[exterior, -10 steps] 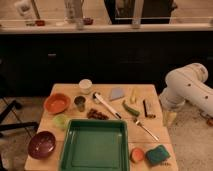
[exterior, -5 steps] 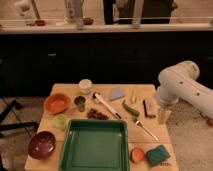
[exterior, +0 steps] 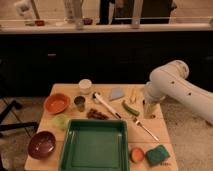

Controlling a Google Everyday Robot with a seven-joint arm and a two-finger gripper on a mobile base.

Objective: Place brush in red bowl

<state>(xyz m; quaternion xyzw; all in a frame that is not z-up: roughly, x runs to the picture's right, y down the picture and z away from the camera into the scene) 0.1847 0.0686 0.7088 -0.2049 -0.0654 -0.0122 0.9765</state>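
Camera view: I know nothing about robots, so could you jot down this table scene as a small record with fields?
brush: lying on the table, round head toward the back, to the right of the red bowl
red bowl: left side of the table, nothing visible in it
gripper: over the table's right edge, open, apart from the brush
green tray: front centre, empty
fork: on the table, right of the green tray
task state: brush not yet in the red bowl
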